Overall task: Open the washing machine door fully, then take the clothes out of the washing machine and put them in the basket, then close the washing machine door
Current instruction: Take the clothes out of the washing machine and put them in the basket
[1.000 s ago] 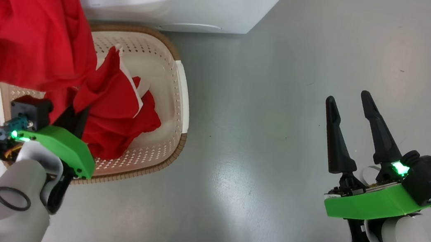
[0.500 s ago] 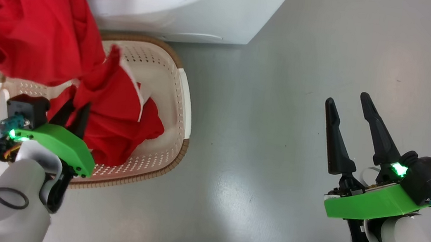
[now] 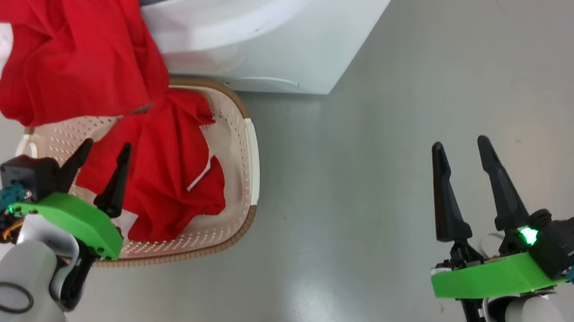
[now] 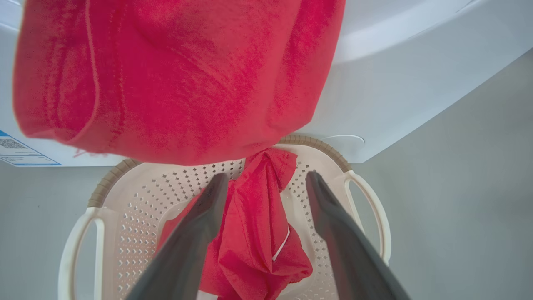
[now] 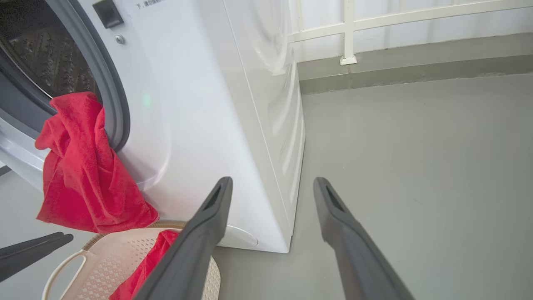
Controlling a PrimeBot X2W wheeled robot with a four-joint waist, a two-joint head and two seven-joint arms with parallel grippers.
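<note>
- The left gripper [image 3: 106, 145] hangs over the near left part of the basket [image 3: 256, 151]. Its two dark fingers are spread wide and nothing is pinched between them.
- In the left wrist view, a bunched fold of the red clothes [image 4: 179, 75] with white trim lies in the basket [image 4: 316, 143], below and between the spread fingers of the left gripper [image 4: 267, 176]. I cannot tell whether either finger touches the fabric.
- A larger part of the clothes [image 3: 71, 27] hangs from the washing machine [image 3: 271, 26] opening, down its white front. It meets the heap in the basket at the far rim.
- The right wrist view shows the clothes [image 5: 83, 175] draped over the grey ring [image 5: 106, 83] of the washing machine [image 5: 200, 104], with the basket [image 5: 104, 258] just in front.
- The right gripper [image 3: 460, 143] is well apart from the basket over the bare grey floor [image 3: 378, 140]. Its fingers are parted and empty, as the right wrist view also shows [image 5: 272, 180].
</note>
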